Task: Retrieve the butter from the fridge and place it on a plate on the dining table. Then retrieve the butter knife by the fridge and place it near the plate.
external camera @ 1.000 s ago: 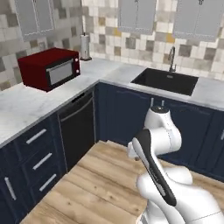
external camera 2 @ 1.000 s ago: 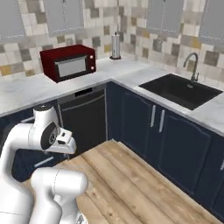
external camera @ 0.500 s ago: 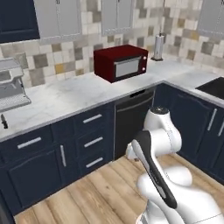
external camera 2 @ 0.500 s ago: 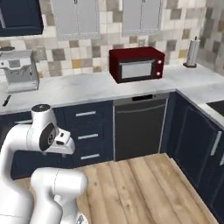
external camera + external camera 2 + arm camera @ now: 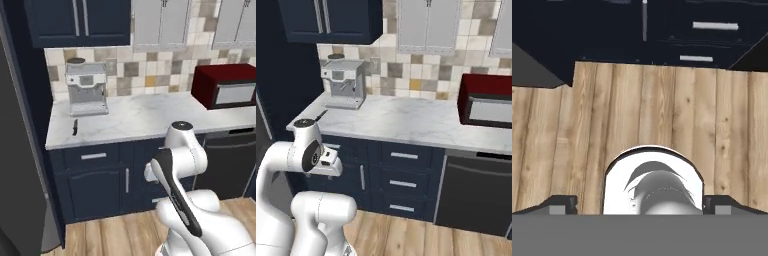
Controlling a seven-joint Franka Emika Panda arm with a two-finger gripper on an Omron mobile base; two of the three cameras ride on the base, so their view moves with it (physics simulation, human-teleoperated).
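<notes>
White arm [image 5: 180,165] folded close over its base, gripper [image 5: 640,202] pointing down, jaws wide apart

Coffee machine [image 5: 87,89] beside butter knife [image 5: 75,126]

Veined marble counter [image 5: 145,117]; brushed-metal coffee machine [image 5: 87,89]; plank wood floor [image 5: 637,115]; matt grey fridge [image 5: 17,170].

The desk [image 5: 150,117] is a white-grey veined marble top over navy drawers and doors; at its left end stands a silver coffee machine [image 5: 87,89], back against the tiled wall; just in front of the machine and to its left, near the desk's left edge, lies the butter knife [image 5: 75,126], thin and dark; well apart at the right end sits a dark red microwave [image 5: 227,86]; below, a wooden plank floor [image 5: 577,130] runs up to the cabinet fronts.
</notes>
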